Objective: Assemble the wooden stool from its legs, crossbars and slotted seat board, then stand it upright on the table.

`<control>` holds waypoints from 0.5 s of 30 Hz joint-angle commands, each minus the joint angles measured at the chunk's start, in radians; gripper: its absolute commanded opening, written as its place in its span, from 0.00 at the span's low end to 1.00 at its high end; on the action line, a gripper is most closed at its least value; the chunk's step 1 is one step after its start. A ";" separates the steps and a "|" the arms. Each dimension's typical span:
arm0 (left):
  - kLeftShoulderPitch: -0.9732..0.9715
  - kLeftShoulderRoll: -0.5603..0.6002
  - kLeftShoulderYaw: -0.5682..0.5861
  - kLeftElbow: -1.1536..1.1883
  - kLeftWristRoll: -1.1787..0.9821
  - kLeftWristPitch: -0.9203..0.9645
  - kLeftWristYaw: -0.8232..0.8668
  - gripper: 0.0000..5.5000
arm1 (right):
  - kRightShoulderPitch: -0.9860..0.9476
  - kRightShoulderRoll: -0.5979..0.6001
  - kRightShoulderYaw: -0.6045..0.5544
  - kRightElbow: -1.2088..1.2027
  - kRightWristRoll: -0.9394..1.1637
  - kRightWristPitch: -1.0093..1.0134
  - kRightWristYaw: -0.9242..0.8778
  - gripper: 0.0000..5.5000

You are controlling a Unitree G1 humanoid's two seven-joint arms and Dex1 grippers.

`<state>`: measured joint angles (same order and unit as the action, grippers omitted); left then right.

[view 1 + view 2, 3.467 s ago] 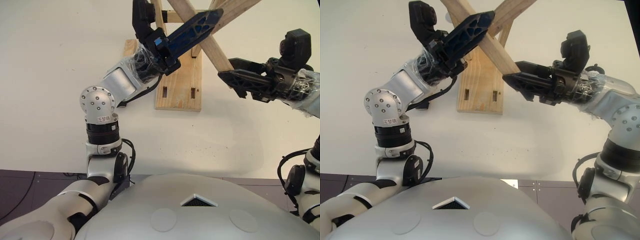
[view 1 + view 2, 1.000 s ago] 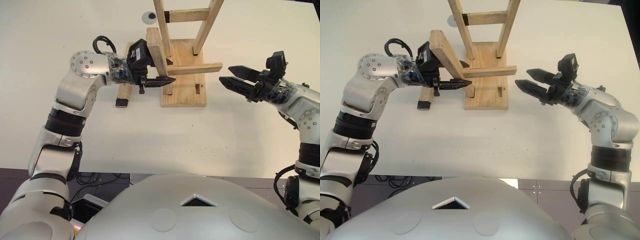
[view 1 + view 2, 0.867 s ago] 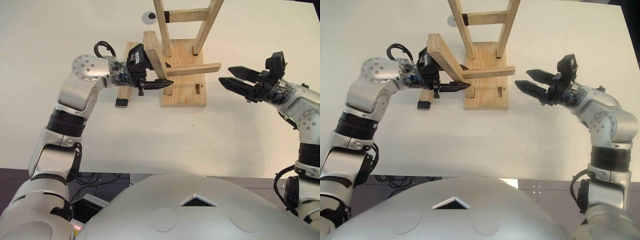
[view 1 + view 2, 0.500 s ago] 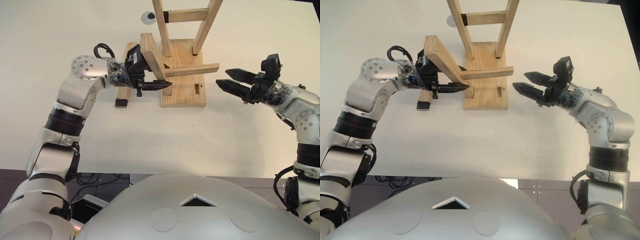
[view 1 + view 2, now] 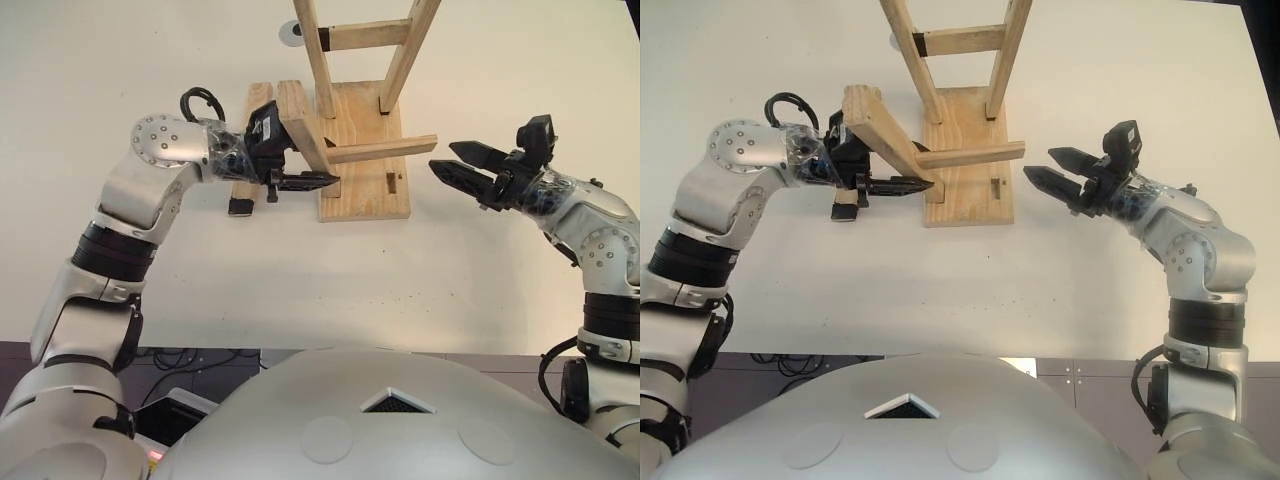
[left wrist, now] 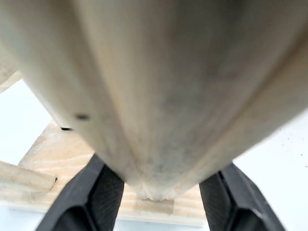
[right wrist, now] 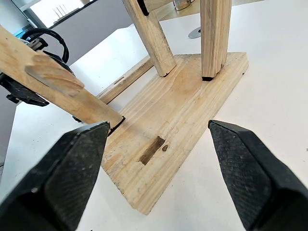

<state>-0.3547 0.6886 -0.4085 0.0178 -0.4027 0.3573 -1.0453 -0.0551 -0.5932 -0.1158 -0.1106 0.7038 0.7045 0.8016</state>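
Lying flat at the upper centre of the frame, the slotted seat board point(image 5: 365, 195) rests on the white table point(image 5: 300, 280). Two upright legs point(image 5: 312, 50), joined by a crossbar point(image 5: 365, 35), stand at its far end and run off the top edge. At the board's near left corner a slanted leg point(image 5: 298, 118) leans up and left, its lower end touching the board. A second crossbar point(image 5: 385, 150) juts right from it over the board. The left gripper point(image 5: 333, 180) is clamped on this slanted leg. The right gripper point(image 5: 442, 157), at centre right, hovers near the board's right edge, fingers apart and gripping nothing. A loose wooden strip point(image 5: 256, 98) lies along the board's left side.
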 commanded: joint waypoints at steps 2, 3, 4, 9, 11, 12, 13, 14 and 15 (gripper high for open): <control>0.021 0.057 0.078 0.014 0.034 0.142 0.032 0.53 | 0.006 0.038 -0.001 0.011 -0.026 -0.029 -0.020 0.68; 0.015 0.064 0.096 0.004 0.035 0.153 0.028 0.57 | 0.013 0.043 -0.004 0.007 -0.028 -0.032 -0.022 0.68; 0.025 0.075 0.108 -0.012 0.038 0.158 0.020 0.59 | 0.021 0.047 -0.006 0.003 -0.032 -0.038 -0.024 0.68; 0.186 0.032 0.303 -0.135 0.016 0.247 0.236 0.71 | 0.052 0.052 -0.016 0.001 -0.044 -0.058 -0.029 0.68; 0.249 -0.048 0.370 -0.176 0.022 0.236 0.366 0.71 | 0.063 0.054 -0.017 0.001 -0.049 -0.064 -0.032 0.68; 0.275 -0.098 0.398 -0.198 0.019 0.243 0.436 0.71 | 0.064 0.055 -0.016 0.002 -0.051 -0.065 -0.034 0.68; 0.298 -0.146 0.416 -0.213 0.022 0.248 0.499 0.71 | 0.063 0.055 -0.015 0.003 -0.052 -0.066 -0.036 0.68; 0.313 -0.184 0.428 -0.220 0.026 0.259 0.553 0.71 | 0.060 0.055 -0.013 0.006 -0.054 -0.066 -0.039 0.68; 0.323 -0.218 0.436 -0.219 0.035 0.271 0.602 0.71 | 0.054 0.053 -0.008 0.011 -0.058 -0.068 -0.039 0.68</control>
<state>-0.0510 0.5149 0.0039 -0.1892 -0.3861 0.6048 -0.5208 0.0056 -0.5548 -0.1194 -0.1069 0.6644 0.6396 0.7723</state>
